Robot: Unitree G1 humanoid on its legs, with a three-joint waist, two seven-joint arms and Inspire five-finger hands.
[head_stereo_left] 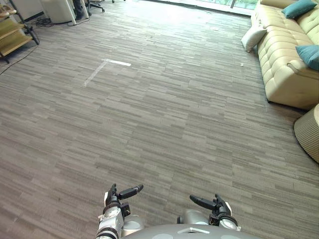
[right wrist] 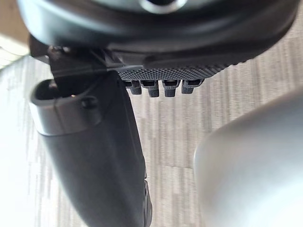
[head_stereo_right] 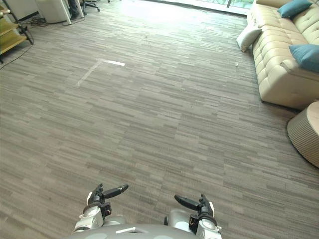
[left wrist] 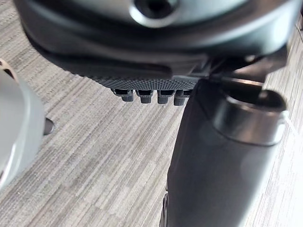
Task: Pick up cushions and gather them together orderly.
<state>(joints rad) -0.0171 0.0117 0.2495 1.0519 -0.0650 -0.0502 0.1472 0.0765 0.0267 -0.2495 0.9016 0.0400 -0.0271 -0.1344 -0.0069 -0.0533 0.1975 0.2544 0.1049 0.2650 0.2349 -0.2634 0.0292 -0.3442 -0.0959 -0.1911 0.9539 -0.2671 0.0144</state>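
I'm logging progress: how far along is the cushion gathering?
Done: nothing gathered; the far teal cushion and the near teal cushion sit apart on the sofa, the white cushion leans against its front on the floor. In hand: nothing; the left hand and right hand are open, empty, far from the sofa. Left: every pickup and the grouping.

Desk: Cushions, by colour?
Operator: I count three. (a) teal cushion (head_stereo_left: 299, 8); (b) second teal cushion (head_stereo_left: 309, 55); (c) white cushion (head_stereo_left: 253, 37). That gives two teal, one white.
Desk: Furniture?
Operator: I see one sofa (head_stereo_left: 284, 74), one ribbed stool (head_stereo_left: 308, 132) and one cart (head_stereo_left: 12, 32).
Desk: Anything else countable?
Operator: One tape mark (head_stereo_left: 102, 67) and one small white scrap (head_stereo_left: 242, 64). My own hands make two: left hand (head_stereo_left: 113, 196), right hand (head_stereo_left: 218, 205).
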